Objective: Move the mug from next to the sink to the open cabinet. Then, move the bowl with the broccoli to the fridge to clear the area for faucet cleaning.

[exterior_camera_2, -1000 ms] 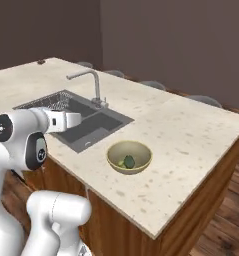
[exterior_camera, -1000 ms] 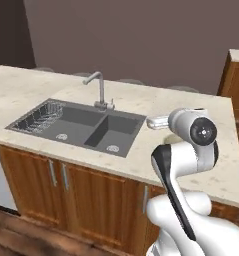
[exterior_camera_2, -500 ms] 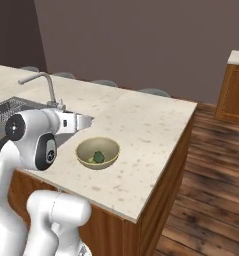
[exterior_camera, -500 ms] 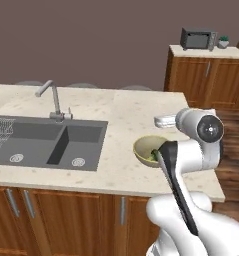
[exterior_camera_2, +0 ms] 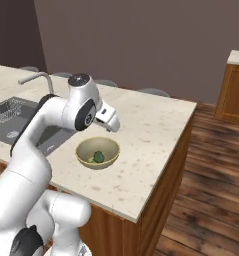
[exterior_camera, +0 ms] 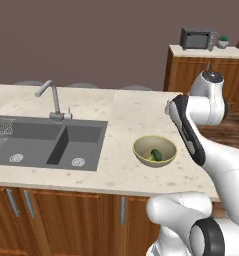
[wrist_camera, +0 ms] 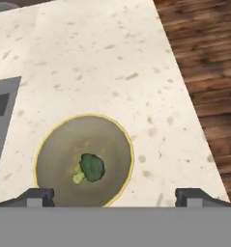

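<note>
Countertop – one bowl, one broccoli | one sink | claw spread wide – empty

bowl on counter, right of sink, near counter's front edge. broccoli inside bowl, near its middle. faucet behind sink, at divider between two basins. wire rack in left basin. gripper above bowl, apart from it, fingertips wide, bowl between them in hand view. second cabinet behind and right of counter, microwave on top. wood floor right of counter.
</note>
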